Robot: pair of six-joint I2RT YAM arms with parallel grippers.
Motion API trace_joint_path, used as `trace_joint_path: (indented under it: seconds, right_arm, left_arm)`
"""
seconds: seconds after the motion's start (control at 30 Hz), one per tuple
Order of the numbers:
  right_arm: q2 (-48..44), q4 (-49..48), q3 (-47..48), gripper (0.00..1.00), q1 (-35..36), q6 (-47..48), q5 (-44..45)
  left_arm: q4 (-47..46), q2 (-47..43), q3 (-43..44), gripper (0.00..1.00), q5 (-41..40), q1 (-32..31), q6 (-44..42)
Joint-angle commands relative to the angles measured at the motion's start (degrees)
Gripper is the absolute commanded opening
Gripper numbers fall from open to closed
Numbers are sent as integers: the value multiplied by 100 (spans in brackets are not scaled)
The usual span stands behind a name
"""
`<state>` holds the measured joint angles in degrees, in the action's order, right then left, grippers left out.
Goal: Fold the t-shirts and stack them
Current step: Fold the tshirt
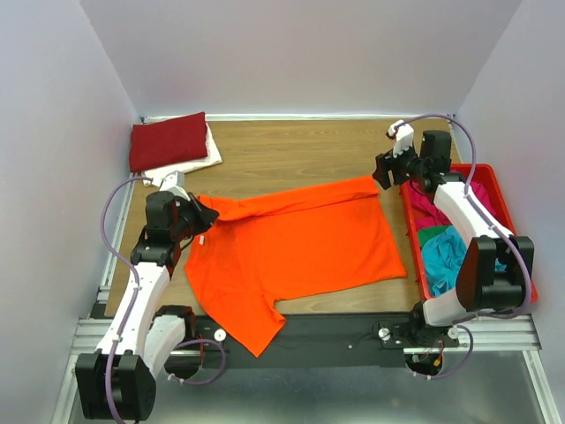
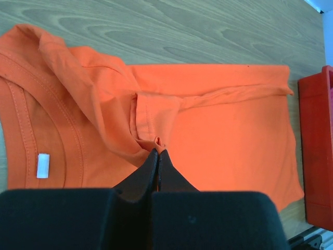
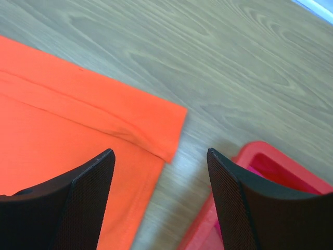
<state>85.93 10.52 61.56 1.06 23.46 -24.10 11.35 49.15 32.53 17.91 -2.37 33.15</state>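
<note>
Bright orange t-shirt (image 1: 300, 252), red tray (image 2: 315, 156)

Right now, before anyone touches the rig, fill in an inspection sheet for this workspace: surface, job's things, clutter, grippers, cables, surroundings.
surface: wooden table, grain showing.
job's things: orange t-shirt spread flat, far edge folded over; dark red t-shirt folded on white t-shirt, far left; magenta t-shirt and teal t-shirt crumpled in red tray.
clutter: nothing seen.
grippers: left gripper fingers shut, pinching orange cloth; right gripper fingers open, holding nothing.
cables: purple cable loops beside each arm.
surroundings: plain pale walls on three sides.
</note>
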Motion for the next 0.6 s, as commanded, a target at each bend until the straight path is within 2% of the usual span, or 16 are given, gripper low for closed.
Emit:
trace_joint_path:
  seconds: [0.0,0.13,0.57]
  right_arm:
    - [-102,486,67,79,-9,-534,-894]
    - [-155,486,-65,80,-1,-746,-1334]
    - [-182,477,-285,81,-1,-711,-1501]
  left_arm:
    - [235,-309,-72,0,125,-18,166]
    - [376,-476,-116,0,125,-70,236]
    - [534,-652,-248,0,90,-501,509]
